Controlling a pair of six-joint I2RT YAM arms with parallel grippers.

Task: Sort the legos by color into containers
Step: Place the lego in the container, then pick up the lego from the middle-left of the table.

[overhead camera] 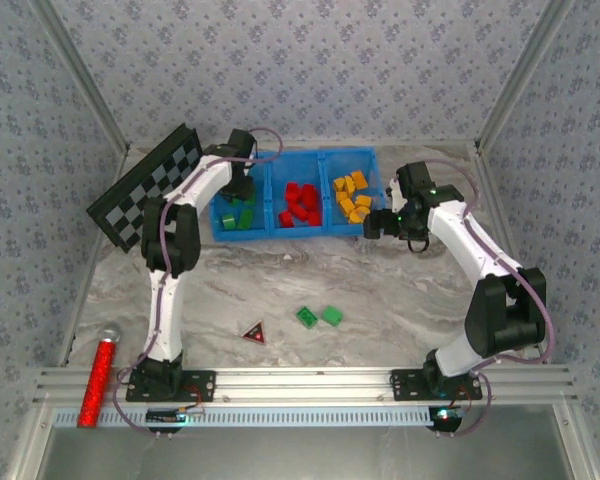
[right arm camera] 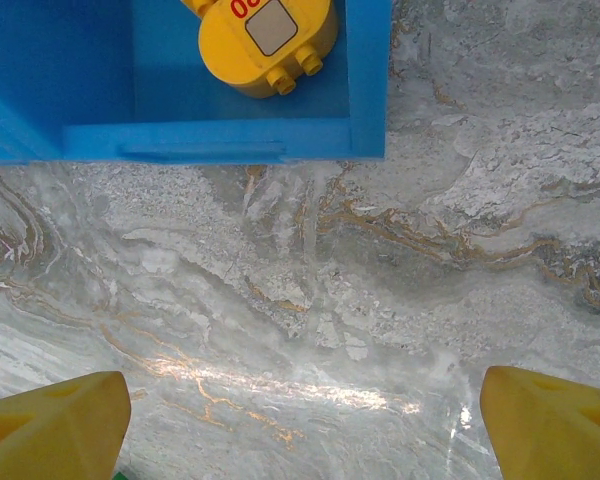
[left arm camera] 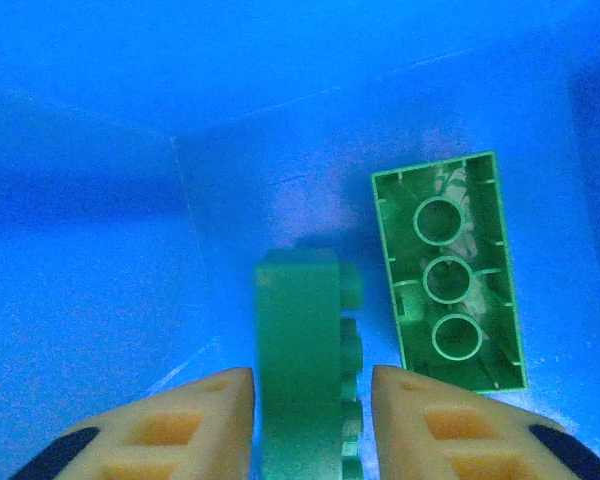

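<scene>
The blue bin stands at the back with its three containers: green legos on the left, red legos in the middle, yellow legos on the right. My left gripper reaches down into the left compartment. Between its fingers stands a green brick on edge, with a narrow gap on each side, so the jaws are slightly open. An upturned green brick lies beside it. My right gripper hangs wide open over bare table before the bin's right compartment, where a yellow brick lies.
Two green legos lie on the marble table at front centre, next to a dark red-edged triangle. A checkerboard leans at the back left. A red glittery cylinder lies by the front rail.
</scene>
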